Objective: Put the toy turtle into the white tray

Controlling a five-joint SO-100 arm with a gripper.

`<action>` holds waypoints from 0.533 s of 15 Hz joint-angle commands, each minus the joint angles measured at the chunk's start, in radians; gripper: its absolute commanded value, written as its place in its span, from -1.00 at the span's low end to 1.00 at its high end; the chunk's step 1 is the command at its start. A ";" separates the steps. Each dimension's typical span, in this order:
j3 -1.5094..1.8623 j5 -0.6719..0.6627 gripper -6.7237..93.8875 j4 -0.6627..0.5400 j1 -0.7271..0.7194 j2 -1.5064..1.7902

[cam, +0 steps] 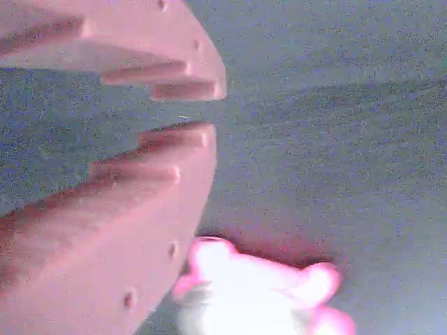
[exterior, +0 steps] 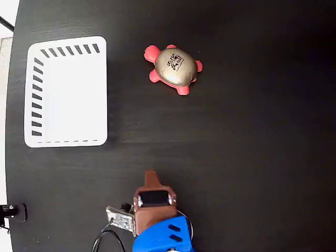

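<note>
Toy turtle (exterior: 175,69) is not yet grasped; it lies on the tabletop (exterior: 252,157), apart from the white tray (exterior: 65,136). Jaws of the gripper (cam: 202,108) are seen slightly parted, empty.

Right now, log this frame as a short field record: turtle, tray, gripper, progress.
turtle: the toy turtle sits on the black table, upper middle of the fixed view, untouched
tray: the white tray lies left of the turtle, nothing in it
gripper: the gripper is near the bottom edge, apart from both; jaws slightly parted in the wrist view, holding nothing
progress: turtle not yet picked up
</note>
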 commanded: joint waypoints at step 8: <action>-1.285 -0.023 -0.86 0.035 0.094 -1.304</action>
